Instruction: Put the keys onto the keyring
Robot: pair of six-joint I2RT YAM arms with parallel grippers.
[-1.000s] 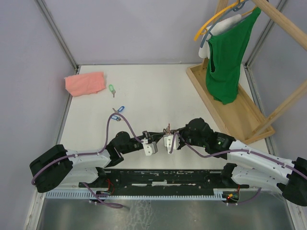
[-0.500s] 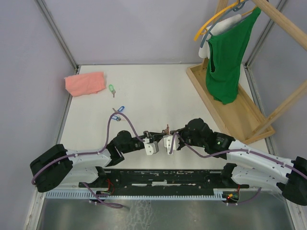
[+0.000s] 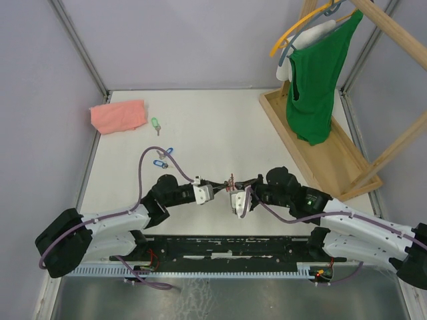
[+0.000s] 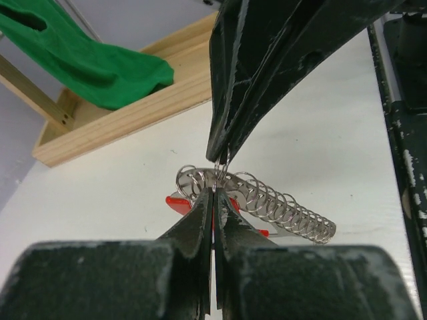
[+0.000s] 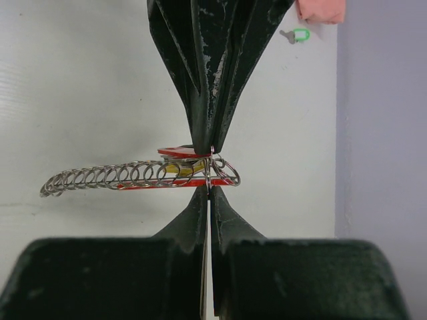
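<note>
**Keyring pinched at one end by both grippers; three keys left on the table**

From above, the keyring (image 3: 231,180) is seen at the near middle of the table (image 3: 220,127), caught between the left gripper (image 3: 220,186) and the right gripper (image 3: 237,189), whose tips meet over it. The green key (image 3: 155,124) and two blue keys (image 3: 163,155) lie well apart from it, far and to the left, near the pink cloth (image 3: 119,115).

In the left wrist view, the left fingers are pressed together on a thin loop at the end of the coil. The right fingers are closed on that same end from above. A red band is glimpsed behind.

In the right wrist view, the same double pinch is shown, with the row of loops trailing away to the left.

The step is judged to be steadying or parting an end loop. Both pinches should be kept firm and any pull kept slight, since thin wire may slip from narrow tips. One grip should be made secure before the other is released for a key.
</note>
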